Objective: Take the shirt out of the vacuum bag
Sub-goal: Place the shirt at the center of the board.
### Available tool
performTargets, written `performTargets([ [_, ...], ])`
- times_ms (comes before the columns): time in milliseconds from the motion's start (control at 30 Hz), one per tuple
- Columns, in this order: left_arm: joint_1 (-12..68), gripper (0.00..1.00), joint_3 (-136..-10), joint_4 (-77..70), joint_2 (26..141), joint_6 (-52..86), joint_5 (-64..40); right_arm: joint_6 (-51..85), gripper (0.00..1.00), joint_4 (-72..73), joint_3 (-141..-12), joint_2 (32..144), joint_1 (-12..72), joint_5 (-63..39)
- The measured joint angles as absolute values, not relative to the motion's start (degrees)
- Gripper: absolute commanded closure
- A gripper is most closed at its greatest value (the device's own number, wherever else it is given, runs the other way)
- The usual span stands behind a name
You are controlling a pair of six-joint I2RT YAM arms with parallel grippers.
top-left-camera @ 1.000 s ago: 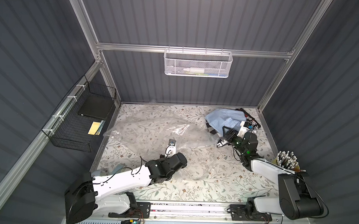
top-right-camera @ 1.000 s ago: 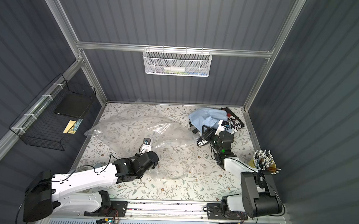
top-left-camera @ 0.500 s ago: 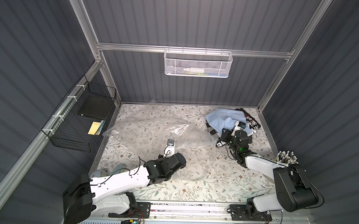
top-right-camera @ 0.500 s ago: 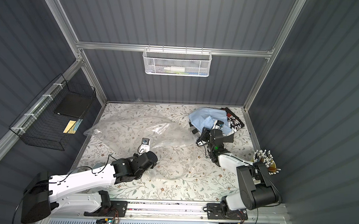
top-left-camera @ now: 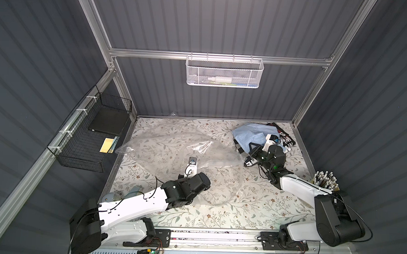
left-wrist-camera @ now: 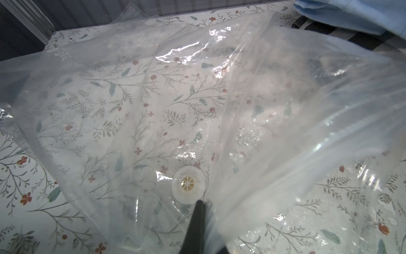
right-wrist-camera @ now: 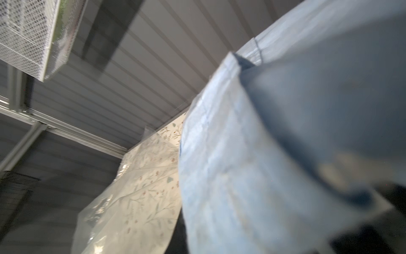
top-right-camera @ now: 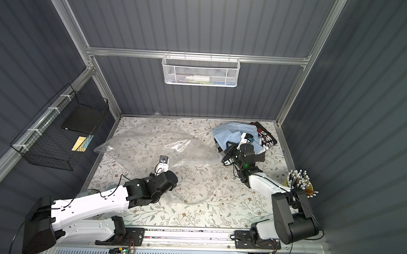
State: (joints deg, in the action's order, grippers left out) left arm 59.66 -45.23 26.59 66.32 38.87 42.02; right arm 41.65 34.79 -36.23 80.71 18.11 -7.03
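Change on right gripper [top-left-camera: 252, 151] — jaws apart a second ago, now almost together, and pushed in from the pile's near edge against the light blue shirt [top-left-camera: 250, 134] at 1 o'clock. Fingertips buried in cloth in both top views, and its wrist view filled with blurred blue fabric, so cannot tell whether any fold is actually pinched. No change on left gripper [left-wrist-camera: 201, 202] — clamped on a pleat of the vacuum bag [top-left-camera: 173, 145], just beside the white valve [left-wrist-camera: 188, 184], around 6 o'clock of the bag.

Meaning for the task: extraction looks essentially done. Bag sprawled from centre out to 10 o'clock. Only floral print showing through it, no garment inside as far as visible. Blue shirt fully outside, heaped with a black printed shirt [top-left-camera: 284, 137] at 1–2 o'clock, bag's edge just beside the heap. Probably a pull-clear grab, not a fresh reach into the bag.

Surface: flat floral-print tabletop [top-left-camera: 253, 206].

Room:
- Dark ribbed walls, aluminium frame.
- White mesh basket [top-left-camera: 223, 72] on the back wall at 12 o'clock.
- Black wire basket [top-left-camera: 86, 145] at 9 o'clock.
- Cup of pens [top-left-camera: 325, 180] at 4 o'clock.
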Motion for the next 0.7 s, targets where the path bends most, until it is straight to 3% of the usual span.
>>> performTargets([
  [267, 59.66, 1.0, -48.9, 31.88, 66.32, 37.95, 43.57, 52.27, 1.0, 43.75, -33.06, 85.58, 18.44, -14.09],
  [533, 59.66, 1.0, -49.32, 33.85, 63.75, 36.36, 44.95, 54.24, 1.0, 44.62, -26.65, 81.73, 21.5, -7.66],
  [600, 59.66, 1.0, -49.32, 34.13, 63.7, 36.21, 45.12, 54.06, 0.69, 43.59, -25.87, 80.07, 21.74, -4.97],
  [700, 59.66, 1.0, -49.3, 34.28, 63.68, 36.14, 45.15, 53.47, 0.43, 41.71, -25.34, 78.85, 21.67, -1.61],
])
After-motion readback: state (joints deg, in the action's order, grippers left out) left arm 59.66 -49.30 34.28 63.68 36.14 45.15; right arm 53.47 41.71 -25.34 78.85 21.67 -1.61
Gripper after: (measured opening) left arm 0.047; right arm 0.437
